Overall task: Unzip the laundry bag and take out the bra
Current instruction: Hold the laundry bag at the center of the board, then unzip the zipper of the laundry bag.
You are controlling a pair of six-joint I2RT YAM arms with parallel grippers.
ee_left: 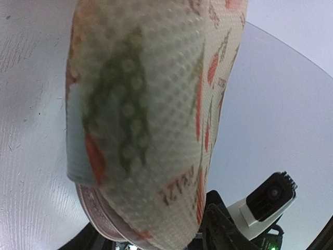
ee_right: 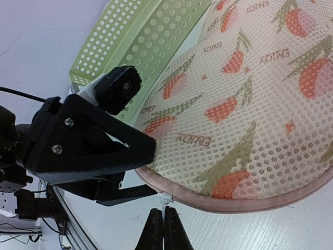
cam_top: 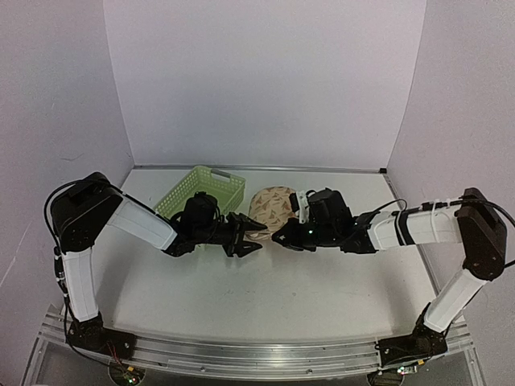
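From above, only the far lobe of the laundry bag [cam_top: 272,206] shows; the rest is hidden behind the left gripper [cam_top: 251,244] and right gripper [cam_top: 279,238]. In the left wrist view the bag is blurred, cut off at the top, and covers that gripper's jaws. In the right wrist view it runs off the top and right edges, and whether the jaws pinch the zip pull [ee_right: 165,200] cannot be told.

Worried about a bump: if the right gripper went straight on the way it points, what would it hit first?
The laundry bag: its pink zipped rim lies just ahead of the shut right gripper, though the gap is hard to judge.
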